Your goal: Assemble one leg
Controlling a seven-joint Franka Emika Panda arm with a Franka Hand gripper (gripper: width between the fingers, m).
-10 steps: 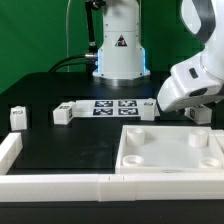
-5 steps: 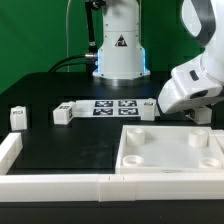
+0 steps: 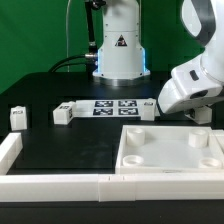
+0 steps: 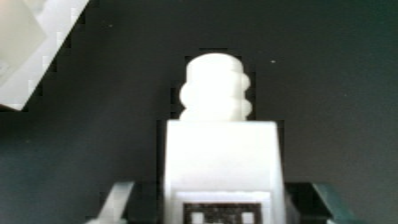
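Note:
In the wrist view a white leg (image 4: 222,140) with a rounded threaded tip and a marker tag on its near face lies on the black table between my gripper's (image 4: 221,206) two fingers (image 4: 121,202). A dark finger pad presses on each side of the leg, and the jaws are closed on it. In the exterior view the gripper (image 3: 190,112) is low at the table on the right, just behind the square panel (image 3: 170,150); the leg there is mostly hidden by the hand. Two more legs (image 3: 62,114) (image 3: 15,117) stand at the left.
The marker board (image 3: 112,107) lies in front of the robot base. White border rails run along the front (image 3: 60,186) and the left edge (image 3: 8,150). A corner of the panel (image 4: 25,50) shows in the wrist view.

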